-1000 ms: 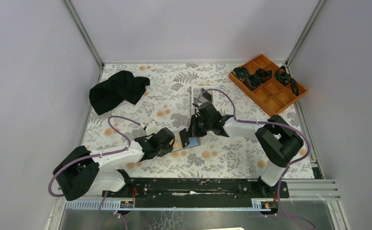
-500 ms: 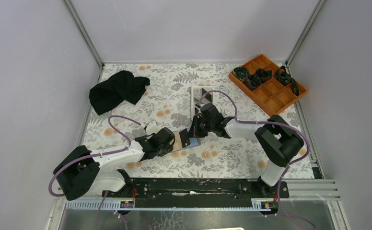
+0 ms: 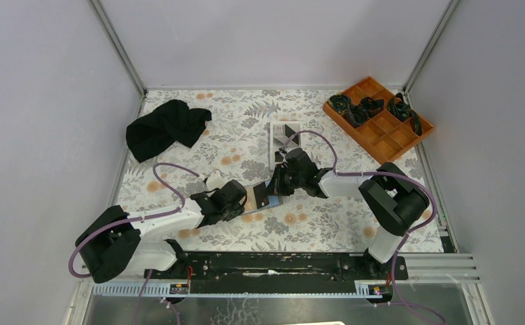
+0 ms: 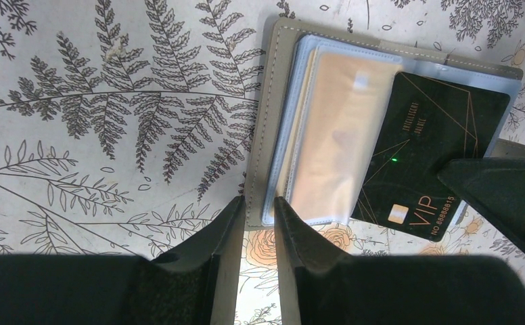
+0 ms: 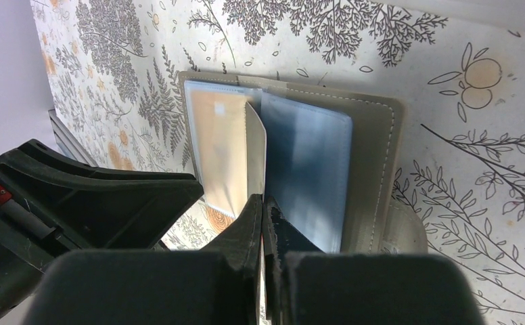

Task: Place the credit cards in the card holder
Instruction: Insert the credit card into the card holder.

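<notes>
A grey card holder lies open on a table printed with ferns and flowers. The left tool has its two black fingers set narrowly apart, with the holder's stitched grey edge between their tips. It appears to be pinching that edge to steady the holder. Just beyond those tips, an orange-gold card sits inside a cloudy, pale blue sleeve. The right tool is pressed together on a black card marked with thin gold lines and the letters VIP. The card juts forward from its fingertips, with its far end over the blue pocket beside the gold card, not yet seated.

The cards look light, rigid and glossy, so they are likely slippery. A hold at the trailing edge leaves the leading end free to enter a slot. The holder looks soft and floppy, with a leather-like outside and thin plastic leaves that bend and stand up. It would probably slide or fold unless held at its outer cover edge.
</notes>
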Controlling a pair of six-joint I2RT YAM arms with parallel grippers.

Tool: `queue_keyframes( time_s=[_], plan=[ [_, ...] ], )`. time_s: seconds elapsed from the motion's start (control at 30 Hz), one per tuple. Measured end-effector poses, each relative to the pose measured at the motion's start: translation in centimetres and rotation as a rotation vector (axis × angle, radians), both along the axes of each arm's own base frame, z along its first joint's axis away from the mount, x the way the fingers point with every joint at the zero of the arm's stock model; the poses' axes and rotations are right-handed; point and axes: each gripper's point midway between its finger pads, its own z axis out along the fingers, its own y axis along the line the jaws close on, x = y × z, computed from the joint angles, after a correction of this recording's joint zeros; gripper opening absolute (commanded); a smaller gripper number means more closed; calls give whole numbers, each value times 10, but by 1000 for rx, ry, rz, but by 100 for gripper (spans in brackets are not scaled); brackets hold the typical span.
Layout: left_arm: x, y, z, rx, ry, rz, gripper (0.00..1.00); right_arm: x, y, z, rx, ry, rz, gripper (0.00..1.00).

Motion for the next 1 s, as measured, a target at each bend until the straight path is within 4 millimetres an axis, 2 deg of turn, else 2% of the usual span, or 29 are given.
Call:
queue_keyframes(
  time_s=[0.37, 1.0],
  plan=[
    [0, 0, 0, 1, 1, -3, 29, 0, 1, 0, 15, 13, -19, 0],
    [0, 0, 0, 6, 6, -22, 28, 3, 3, -12, 15, 52, -21, 0]
  ],
)
